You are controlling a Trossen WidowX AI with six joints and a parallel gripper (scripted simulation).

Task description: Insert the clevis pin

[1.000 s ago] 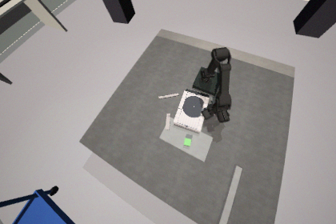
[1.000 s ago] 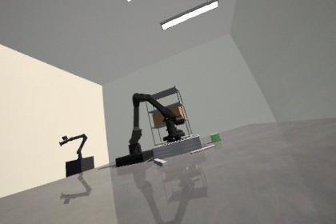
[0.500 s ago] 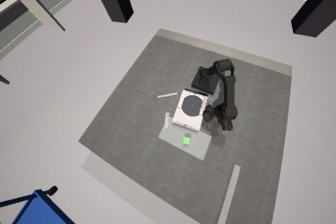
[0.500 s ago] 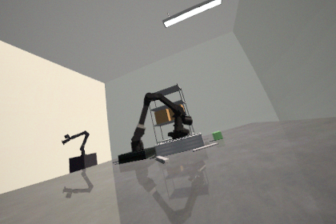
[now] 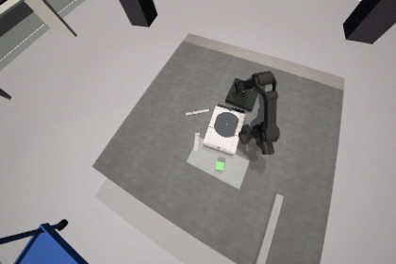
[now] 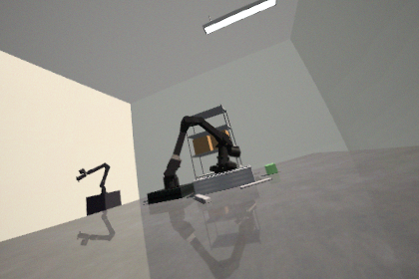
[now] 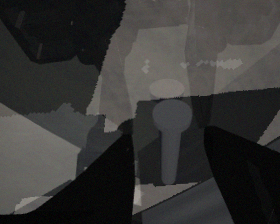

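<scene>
In the exterior view the fingertips of the black pincer are hidden behind the pale, ribbed rectangular tray. The dark, round, thin disc covers the tray's pin hole from above; its own hole is barely a speck. The grey, round-headed steel pin is too small to pick out from above. In the wrist view, the bottom edge cuts off both fingers, and shadow blurs the tabletop.

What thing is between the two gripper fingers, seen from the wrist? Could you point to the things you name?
The wrist view shows the pin point(image 7: 170, 150) between the fingers, with a visible gap each side; its depth I cannot tell.
</scene>
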